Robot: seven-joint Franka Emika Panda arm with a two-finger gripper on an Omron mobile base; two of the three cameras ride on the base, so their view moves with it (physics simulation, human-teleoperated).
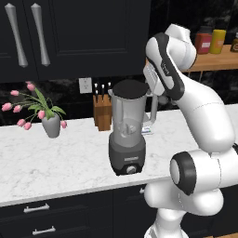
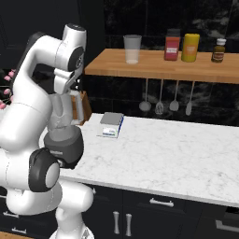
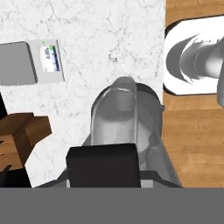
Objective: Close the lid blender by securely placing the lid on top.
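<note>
The tall blender (image 1: 126, 135), with its dark grey base, small round front knob and translucent grey jar with a side handle, stands on the white marble desk (image 1: 51, 162) near the front edge. The flat round black lid (image 1: 130, 88) sits on top of the jar, covering its mouth. The white arm bends over from the right in the left base view, and its wrist comes down just beside the jar's top on the handle side. In the hand view the black lid (image 3: 103, 164) shows as a dark slab at the bottom, with the jar's handle reaching away beyond it over the desk; the tool's fingers stand apart on either side of it, though I cannot tell whether it grips the lid. Behind the blender stands a wooden knife block (image 1: 102, 111), and to its left a grey vase of pink tulips (image 1: 50, 122). A small grey kitchen scale (image 2: 111, 124) lies flat on the desk. A wooden shelf (image 2: 154, 67) above carries a clear glass cup (image 2: 132, 48) and three jars.
</note>
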